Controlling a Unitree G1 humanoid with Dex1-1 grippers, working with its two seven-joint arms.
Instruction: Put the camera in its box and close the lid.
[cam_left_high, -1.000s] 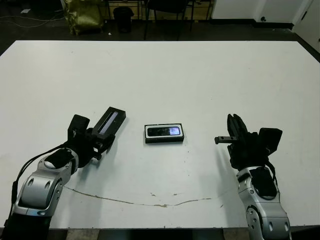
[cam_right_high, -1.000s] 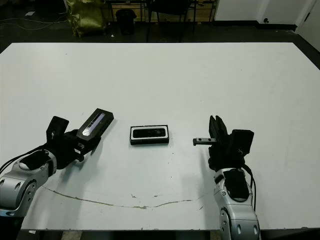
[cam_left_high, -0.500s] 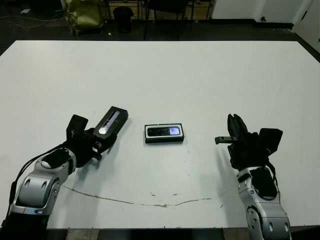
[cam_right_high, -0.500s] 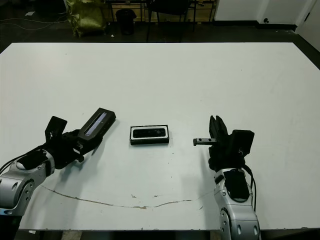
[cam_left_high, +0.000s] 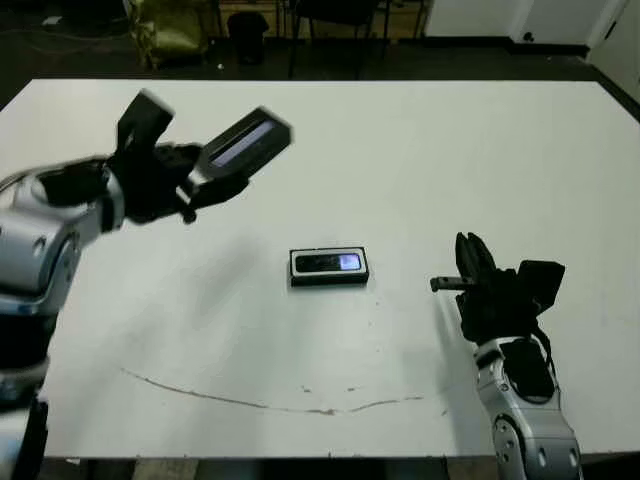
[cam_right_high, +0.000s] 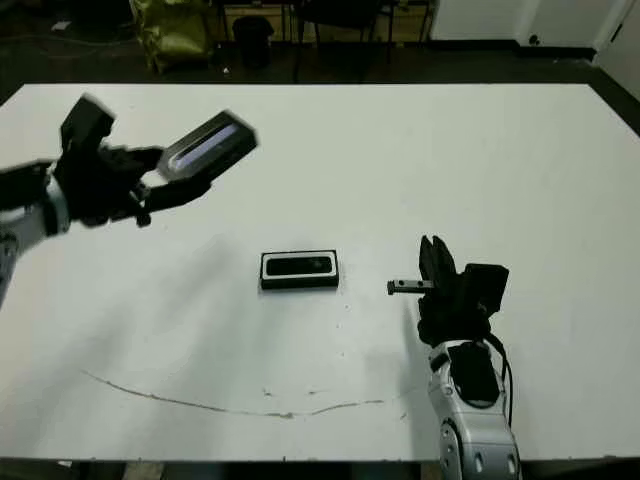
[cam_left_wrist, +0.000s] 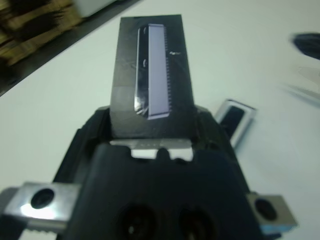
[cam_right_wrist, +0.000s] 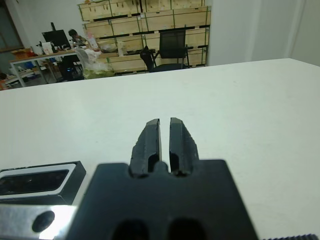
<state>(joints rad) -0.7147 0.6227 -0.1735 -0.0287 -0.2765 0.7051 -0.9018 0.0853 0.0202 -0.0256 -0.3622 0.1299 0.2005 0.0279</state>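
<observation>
The box (cam_left_high: 329, 267), a small black tray with white lining, lies at the middle of the table with the slim black camera (cam_left_high: 330, 263) inside it. High above the table's left side, my left gripper (cam_left_high: 205, 178) is shut on the lid (cam_left_high: 248, 142), a flat black cover with a pale lilac stripe, tilted up to the right. The left wrist view shows the lid (cam_left_wrist: 152, 84) clamped between the fingers, with the box (cam_left_wrist: 236, 120) beyond. My right gripper (cam_left_high: 467, 258) rests low at the right of the box, shut and empty; its fingertips (cam_right_wrist: 171, 128) nearly touch.
A thin brown crack line (cam_left_high: 250, 400) runs across the table's near part. Chairs, a yellow bag (cam_left_high: 170, 30) and a bin stand beyond the far edge. Stacked crates and a person at a desk (cam_right_wrist: 75, 35) appear far off in the right wrist view.
My left arm has lifted the lid from just above the table to well above it, moving away and slightly right. The box, camera and right gripper have stayed put.
</observation>
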